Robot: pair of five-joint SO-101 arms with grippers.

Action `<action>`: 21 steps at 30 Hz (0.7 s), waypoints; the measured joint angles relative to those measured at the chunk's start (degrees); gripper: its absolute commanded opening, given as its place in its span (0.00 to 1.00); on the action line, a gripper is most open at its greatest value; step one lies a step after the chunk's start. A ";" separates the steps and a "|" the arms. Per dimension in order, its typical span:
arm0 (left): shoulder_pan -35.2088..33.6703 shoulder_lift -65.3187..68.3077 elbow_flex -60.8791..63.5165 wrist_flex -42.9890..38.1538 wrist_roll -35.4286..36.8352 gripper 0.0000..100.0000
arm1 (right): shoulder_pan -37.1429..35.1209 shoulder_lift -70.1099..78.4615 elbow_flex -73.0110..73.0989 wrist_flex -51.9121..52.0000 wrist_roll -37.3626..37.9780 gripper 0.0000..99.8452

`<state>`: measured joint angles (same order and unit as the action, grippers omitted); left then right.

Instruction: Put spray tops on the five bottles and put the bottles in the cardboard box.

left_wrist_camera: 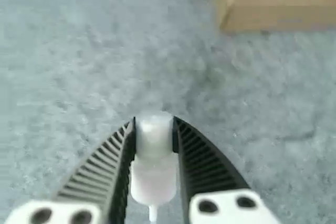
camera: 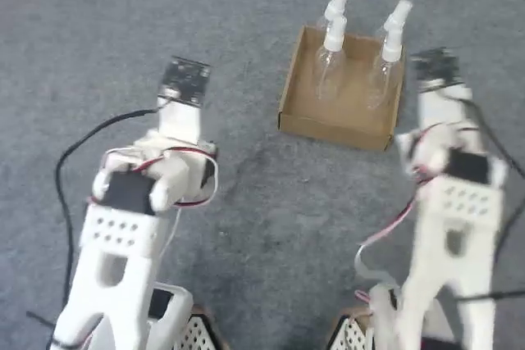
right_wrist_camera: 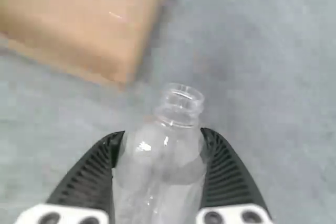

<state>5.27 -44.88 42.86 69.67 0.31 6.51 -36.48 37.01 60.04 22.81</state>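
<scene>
Left jaws: clamped tight around a white plastic spray top (left_wrist_camera: 152,150).
Right jaws: closed around a clear, uncapped plastic bottle (right_wrist_camera: 168,150), near the brown cardboard box (right_wrist_camera: 79,19).

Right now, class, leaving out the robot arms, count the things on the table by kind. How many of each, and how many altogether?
Cardboard box: 1
Bottles with spray tops, standing in it: 4
Bottle without a top, in the right gripper: 1
Loose spray top, in the left gripper: 1
Total: 7
</scene>
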 measured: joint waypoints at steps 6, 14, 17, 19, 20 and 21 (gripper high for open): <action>-6.33 -9.85 -5.10 0.00 0.18 0.01 | -21.10 -8.00 2.55 0.00 -7.56 0.01; -11.25 -13.36 -14.42 0.00 3.34 0.01 | -43.96 -8.79 8.88 -7.74 -13.98 0.01; -14.33 -13.54 -18.55 0.00 5.54 0.01 | -47.38 -8.97 12.75 -10.73 -13.98 0.01; -15.65 -13.80 -20.04 -1.32 6.51 0.01 | -48.53 -8.97 15.12 -14.42 -13.98 0.01; -16.00 -13.98 -20.40 -2.46 7.56 0.01 | -49.41 -8.97 16.35 -16.79 -13.98 0.01; -16.18 -14.15 -20.57 -3.60 8.88 0.01 | -50.55 -8.97 17.93 -19.60 -13.98 0.01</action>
<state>-10.90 -59.03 22.29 66.07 9.19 -44.04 -45.45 54.95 40.44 8.84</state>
